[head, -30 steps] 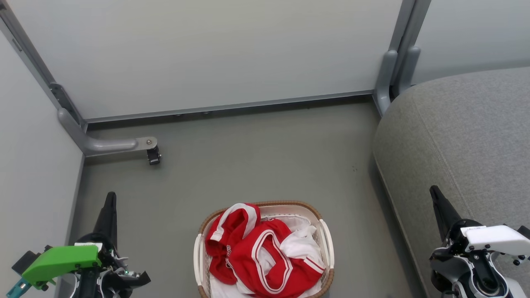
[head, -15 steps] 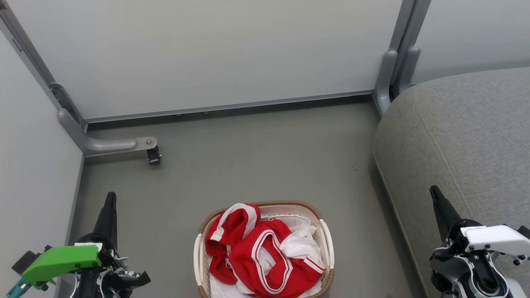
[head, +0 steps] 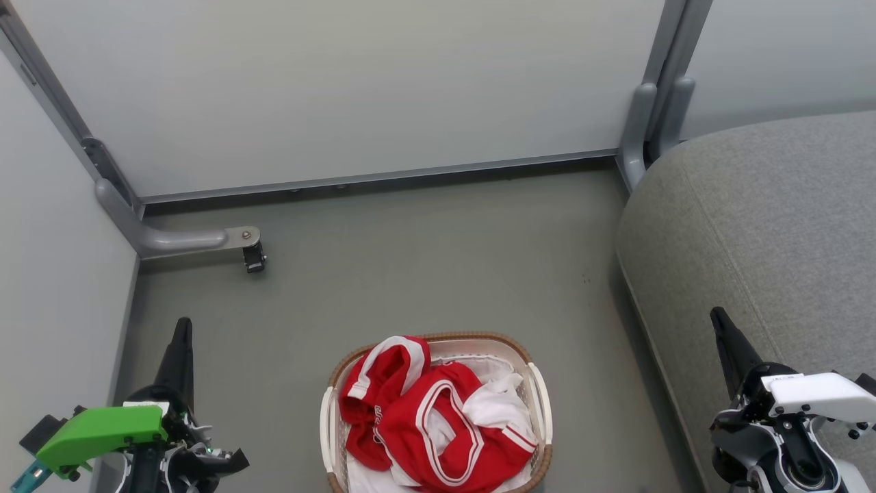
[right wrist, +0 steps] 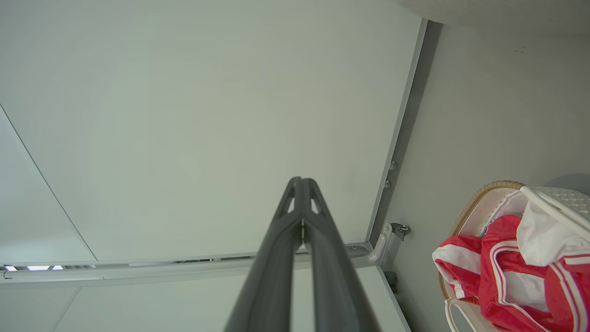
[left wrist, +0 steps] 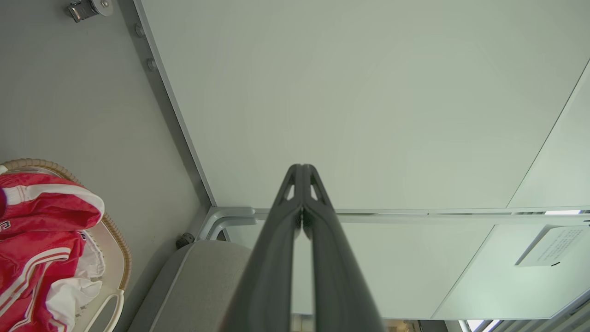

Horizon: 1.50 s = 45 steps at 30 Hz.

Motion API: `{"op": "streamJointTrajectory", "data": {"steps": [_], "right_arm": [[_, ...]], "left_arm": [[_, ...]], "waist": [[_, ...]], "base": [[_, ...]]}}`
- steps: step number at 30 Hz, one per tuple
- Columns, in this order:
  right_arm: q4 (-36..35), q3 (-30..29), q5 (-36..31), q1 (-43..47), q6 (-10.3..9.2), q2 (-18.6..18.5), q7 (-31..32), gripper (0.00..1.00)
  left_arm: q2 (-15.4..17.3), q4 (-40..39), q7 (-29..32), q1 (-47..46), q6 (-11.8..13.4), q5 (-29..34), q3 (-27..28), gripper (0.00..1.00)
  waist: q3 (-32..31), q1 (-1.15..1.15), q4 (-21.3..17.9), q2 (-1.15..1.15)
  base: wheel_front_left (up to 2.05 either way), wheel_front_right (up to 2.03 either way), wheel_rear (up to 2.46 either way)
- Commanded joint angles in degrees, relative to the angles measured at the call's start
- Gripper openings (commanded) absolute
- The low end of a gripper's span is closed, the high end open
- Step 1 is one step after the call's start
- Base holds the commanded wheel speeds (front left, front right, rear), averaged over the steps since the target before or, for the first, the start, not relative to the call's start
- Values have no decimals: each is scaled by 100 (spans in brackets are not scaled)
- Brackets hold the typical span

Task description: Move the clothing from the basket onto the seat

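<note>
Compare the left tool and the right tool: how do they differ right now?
The left tool has a green housing and shows against grey floor; the right tool has a white housing and overlaps the grey woven-fabric couch seat. Both are shut and hold nothing.

Left pincer (head: 182, 329): long dark tapered fingers (left wrist: 272, 267) with triangular cut-outs near the tips. Its black wrist housing sits under a bright green cover (head: 102, 428) with a teal tab (head: 20, 476) at the end and thin pale wires (head: 200, 438) beside it. Right pincer (head: 716, 315): same dark fingers, but a white cover (head: 818, 396) dotted with small dark screws over a round black-and-grey joint (head: 804, 472).
</note>
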Motion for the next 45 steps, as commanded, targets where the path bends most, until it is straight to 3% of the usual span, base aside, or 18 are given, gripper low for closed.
{"op": "streamJointTrajectory", "data": {"steps": [1,29,30,45], "right_arm": [[-21,-2,17,-17,0,-33,-4,0],[-21,-2,17,-17,0,-33,-4,0],[0,0,0,0,0,0,0,100],[140,258,-131,248,-1,53,-295,100]], "left_arm": [[19,-2,10,-80,-33,36,2,0],[19,-1,10,-80,-34,36,2,0],[0,-2,0,0,0,0,0,100],[-39,88,-297,280,9,222,-309,100]], "waist": [[0,0,0,0],[0,0,0,0],[0,0,0,0],[1,0,-1,0]], "base": [[0,0,0],[0,0,0],[0,0,0],[0,0,0]]}}
